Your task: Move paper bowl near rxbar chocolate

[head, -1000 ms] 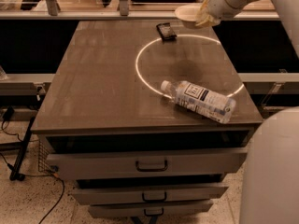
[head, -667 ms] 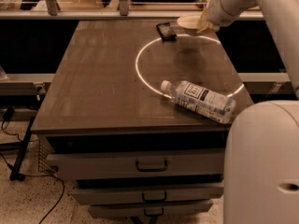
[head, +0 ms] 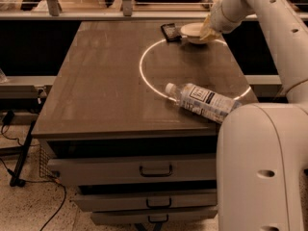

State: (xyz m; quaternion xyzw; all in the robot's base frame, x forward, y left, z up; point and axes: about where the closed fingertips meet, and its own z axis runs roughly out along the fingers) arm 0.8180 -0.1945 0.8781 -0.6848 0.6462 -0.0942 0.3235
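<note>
The paper bowl [head: 193,32] is an off-white shallow bowl at the far edge of the table, right of centre. My gripper [head: 207,32] is at its right rim and is opening to let go of the bowl, which rests on the tabletop. The rxbar chocolate [head: 170,31] is a small dark bar lying just left of the bowl, almost touching it. My white arm reaches in from the upper right.
A clear plastic water bottle [head: 202,101] lies on its side near the table's front right. A bright ring of light [head: 144,76] marks the brown tabletop [head: 96,81]. Drawers [head: 154,170] are below the front edge. My white base fills the lower right.
My gripper has carried the paper bowl down from above the table's far edge to just right of the rxbar chocolate.
</note>
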